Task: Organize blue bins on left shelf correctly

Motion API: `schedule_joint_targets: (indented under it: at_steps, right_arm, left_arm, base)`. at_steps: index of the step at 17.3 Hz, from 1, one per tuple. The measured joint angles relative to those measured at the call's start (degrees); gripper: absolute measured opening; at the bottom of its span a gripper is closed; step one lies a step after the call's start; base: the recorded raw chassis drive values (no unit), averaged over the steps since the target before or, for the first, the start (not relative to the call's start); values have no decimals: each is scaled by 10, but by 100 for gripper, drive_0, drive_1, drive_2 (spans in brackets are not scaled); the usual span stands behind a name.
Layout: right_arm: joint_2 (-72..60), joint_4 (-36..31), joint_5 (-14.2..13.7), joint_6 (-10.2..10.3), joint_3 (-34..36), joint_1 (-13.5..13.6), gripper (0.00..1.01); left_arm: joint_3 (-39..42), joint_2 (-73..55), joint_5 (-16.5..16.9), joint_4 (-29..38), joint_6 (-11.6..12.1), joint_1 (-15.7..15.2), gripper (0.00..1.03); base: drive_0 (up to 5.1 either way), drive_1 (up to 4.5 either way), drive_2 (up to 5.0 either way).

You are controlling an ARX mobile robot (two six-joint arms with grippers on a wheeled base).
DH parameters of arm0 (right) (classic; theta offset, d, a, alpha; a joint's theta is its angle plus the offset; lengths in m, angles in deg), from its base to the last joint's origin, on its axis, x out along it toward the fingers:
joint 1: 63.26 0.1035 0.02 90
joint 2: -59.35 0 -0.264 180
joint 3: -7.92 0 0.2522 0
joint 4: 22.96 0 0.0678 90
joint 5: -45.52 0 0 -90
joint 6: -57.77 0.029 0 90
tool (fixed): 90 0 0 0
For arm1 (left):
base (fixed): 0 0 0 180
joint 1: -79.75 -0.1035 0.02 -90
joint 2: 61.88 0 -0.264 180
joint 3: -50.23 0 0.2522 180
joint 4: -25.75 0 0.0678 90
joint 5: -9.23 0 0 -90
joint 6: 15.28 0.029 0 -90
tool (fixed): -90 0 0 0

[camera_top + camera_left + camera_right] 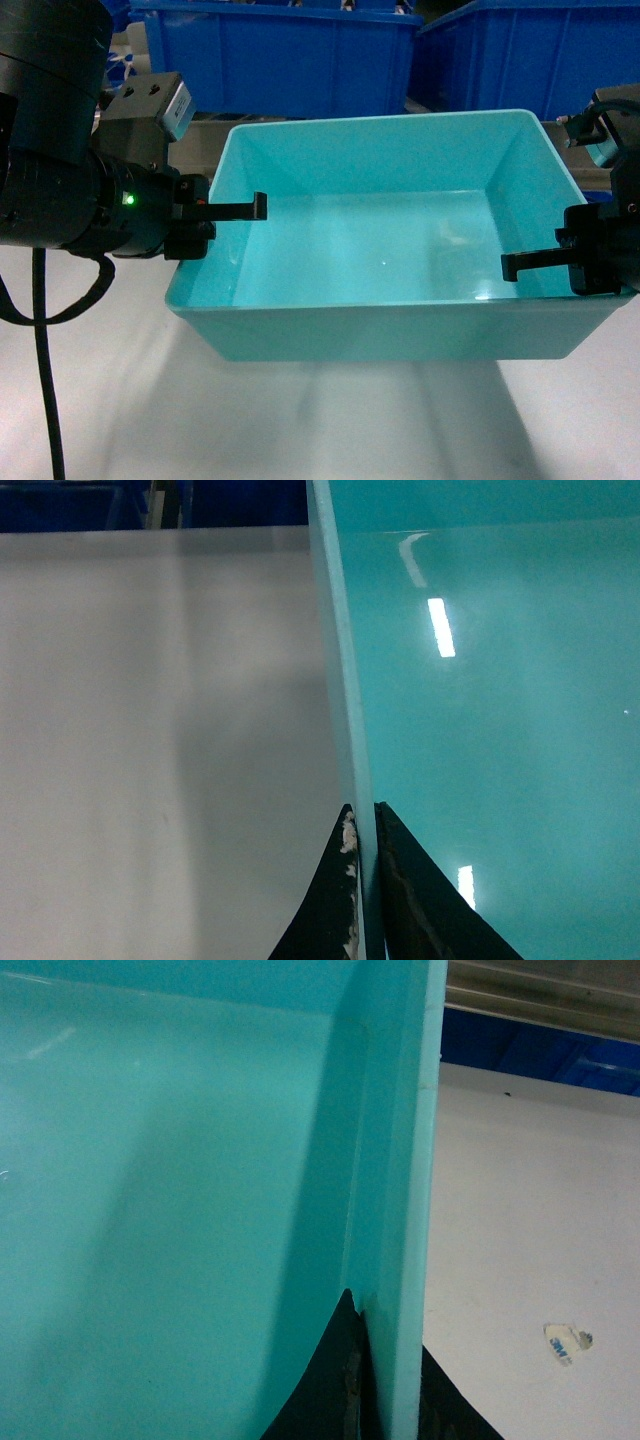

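Observation:
The light turquoise blue bin [380, 250] fills the middle of the head view and is held between both arms over a white surface [120, 400]. Its inside is plain and holds nothing. My left gripper [225, 208] is shut on the bin's left wall. The left wrist view shows this grip [362, 825], with the thin wall [345, 680] pinched between the two black fingers. My right gripper [560, 262] is shut on the right wall, seen close up [385, 1330] with a finger on each side of the wall [400, 1160]. Steel rails of a rack [540, 1000] cross the top right.
Two larger dark royal-blue bins [290, 60] [540, 60] stand side by side right behind the turquoise bin. A small scrap of tape [568, 1340] lies on the white surface to the bin's right. A black cable [45, 380] hangs below my left arm.

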Motion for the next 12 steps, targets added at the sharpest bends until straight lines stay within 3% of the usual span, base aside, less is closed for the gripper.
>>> schedule_joint_targets:
  at_steps: [6,12]
  right_arm:
    - [0,-1,1,-1,0,0,2]
    - [0,-1,2,-2,0,0,2]
  left_arm:
    - [0,0,0,1,0,-1,2]
    - [0,0,0,0,0,-2,2]
  base:
    - [-452,6,376]
    - [-485,214,277]
